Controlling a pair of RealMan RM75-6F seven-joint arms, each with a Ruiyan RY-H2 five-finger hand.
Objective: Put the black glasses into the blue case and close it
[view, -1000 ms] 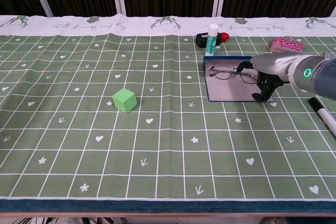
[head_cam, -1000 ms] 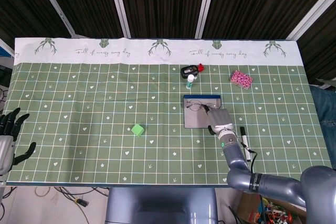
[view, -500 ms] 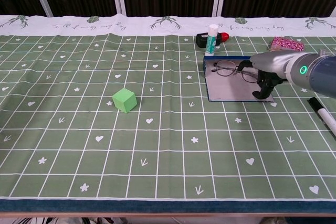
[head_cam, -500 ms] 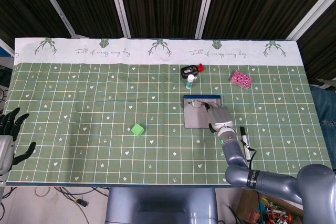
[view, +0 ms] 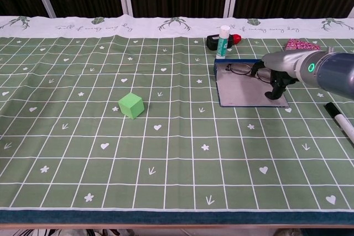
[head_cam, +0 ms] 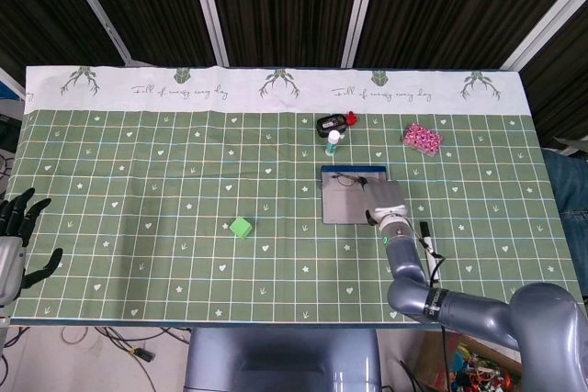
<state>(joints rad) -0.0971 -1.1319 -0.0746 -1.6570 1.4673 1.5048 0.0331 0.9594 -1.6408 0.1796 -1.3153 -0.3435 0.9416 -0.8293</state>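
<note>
Your right hand point(view: 272, 75): over the open case point(view: 250, 93), fingers curled down on the glasses point(view: 239, 69), seemingly pressing on the frame at its middle; contact itself partly hidden; glasses: at the case's far edge, on the grey lining; case: flat on the table point(view: 166, 153), lid open; your left hand point(head_cam: 16, 243): off the table's near left corner, fingers spread, holding nothing; cube point(view: 131, 105): well left of the case; marker point(view: 338, 119): near right of the case; tube point(view: 223, 42): upright just behind the case
</note>
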